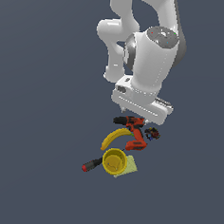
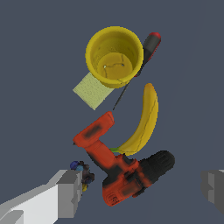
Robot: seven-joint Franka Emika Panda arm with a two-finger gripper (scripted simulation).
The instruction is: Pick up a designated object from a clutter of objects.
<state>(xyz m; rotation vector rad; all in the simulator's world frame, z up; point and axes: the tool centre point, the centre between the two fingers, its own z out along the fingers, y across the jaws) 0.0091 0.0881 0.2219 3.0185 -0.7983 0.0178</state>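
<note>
Gripper [image 2: 142, 192] poised over the clutter, fingers [image 2: 70, 194] spread wide and holding nothing.
The tiny dark speckled object [image 1: 152, 133] lies at the pile's edge toward the exterior view's right, just beside the drill [image 1: 134, 131] and one fingertip; it is too small and lumpy to show a long axis or heading.

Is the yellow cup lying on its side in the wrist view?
No, the yellow cup stands upright, its open mouth facing the camera with its inside bottom visible.
</note>
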